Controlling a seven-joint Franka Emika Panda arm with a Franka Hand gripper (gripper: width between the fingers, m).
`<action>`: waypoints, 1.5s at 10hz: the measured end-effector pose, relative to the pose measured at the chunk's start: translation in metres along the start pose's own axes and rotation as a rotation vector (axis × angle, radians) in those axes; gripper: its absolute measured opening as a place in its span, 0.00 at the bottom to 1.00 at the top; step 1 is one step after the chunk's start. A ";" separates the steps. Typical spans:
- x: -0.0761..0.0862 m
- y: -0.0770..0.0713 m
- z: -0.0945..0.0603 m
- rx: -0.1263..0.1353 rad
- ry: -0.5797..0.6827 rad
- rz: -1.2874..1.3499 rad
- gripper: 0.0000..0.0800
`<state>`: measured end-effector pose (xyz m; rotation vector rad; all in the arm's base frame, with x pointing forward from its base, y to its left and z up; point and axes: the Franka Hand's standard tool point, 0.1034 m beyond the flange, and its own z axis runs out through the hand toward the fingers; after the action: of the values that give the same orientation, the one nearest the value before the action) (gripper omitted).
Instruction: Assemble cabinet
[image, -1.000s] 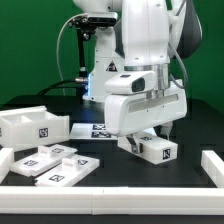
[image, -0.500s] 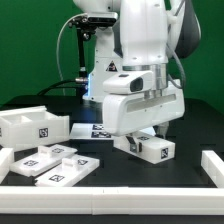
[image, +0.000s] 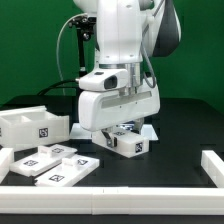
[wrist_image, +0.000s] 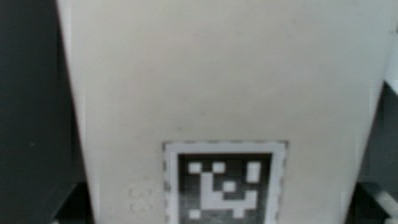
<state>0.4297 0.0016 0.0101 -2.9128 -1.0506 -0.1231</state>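
Note:
My gripper (image: 123, 130) is shut on a small white rectangular cabinet piece (image: 130, 143) with a square tag, resting on the black table at the middle of the exterior view. In the wrist view this piece (wrist_image: 214, 90) fills the picture, its tag towards the gripper (wrist_image: 217, 208), and the fingers show only as dark corners beside it. The large white cabinet box body (image: 33, 125) with a tag stands at the exterior view's left. Two flat white tagged pieces (image: 55, 163) lie in front of it.
The marker board (image: 86, 128) lies behind the held piece, mostly hidden by the arm. A white rail (image: 120, 196) runs along the front edge, and a white block (image: 212, 163) sits at the exterior view's right. Cables hang behind the arm.
The arm has swung toward the exterior view's left and slid the held piece with it, closer to the box body. The other parts have not moved.

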 end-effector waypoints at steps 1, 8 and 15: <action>0.000 0.000 0.000 0.000 0.000 0.000 0.70; -0.011 0.021 -0.062 0.016 -0.041 0.060 1.00; -0.034 0.041 -0.070 0.042 -0.066 0.003 1.00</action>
<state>0.4258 -0.0561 0.0759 -2.8994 -1.0441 -0.0053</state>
